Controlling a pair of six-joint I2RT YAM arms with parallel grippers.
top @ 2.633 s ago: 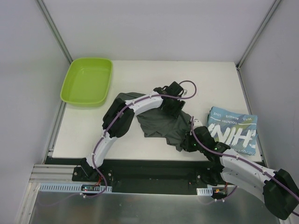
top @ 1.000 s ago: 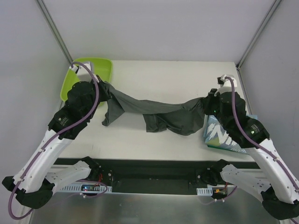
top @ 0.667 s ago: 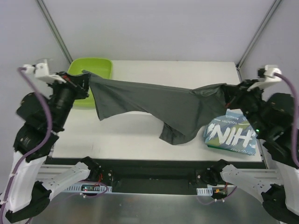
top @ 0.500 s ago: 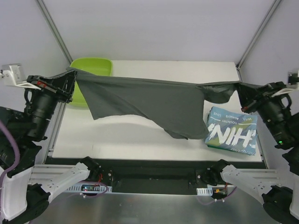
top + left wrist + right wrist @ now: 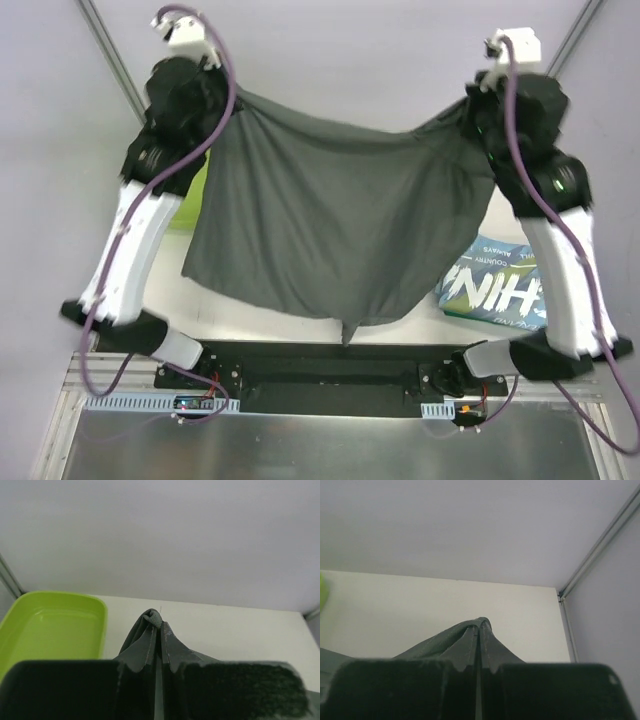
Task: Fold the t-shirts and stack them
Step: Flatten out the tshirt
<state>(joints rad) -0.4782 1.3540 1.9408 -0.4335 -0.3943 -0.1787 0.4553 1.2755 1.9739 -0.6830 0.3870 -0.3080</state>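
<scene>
The dark grey t-shirt [image 5: 325, 225] hangs spread like a sheet high above the table, its lower edge dangling near the front edge. My left gripper [image 5: 228, 92] is shut on its upper left corner, and a small fold of grey cloth [image 5: 156, 619] pokes out past the fingertips in the left wrist view. My right gripper [image 5: 462, 108] is shut on the upper right corner, where grey cloth [image 5: 481, 624] is pinched between the fingers. The light blue t-shirt [image 5: 500, 290] with white lettering lies folded on the table at the right.
A lime-green tray [image 5: 50, 625] sits at the back left of the white table [image 5: 235, 630], mostly hidden behind the left arm from above. Metal frame posts [image 5: 597, 545] rise at the back corners, with grey walls behind.
Both arms have risen high and swung toward the back, lifting the grey t-shirt off the table and stretching it out until it hangs flat between them.
</scene>
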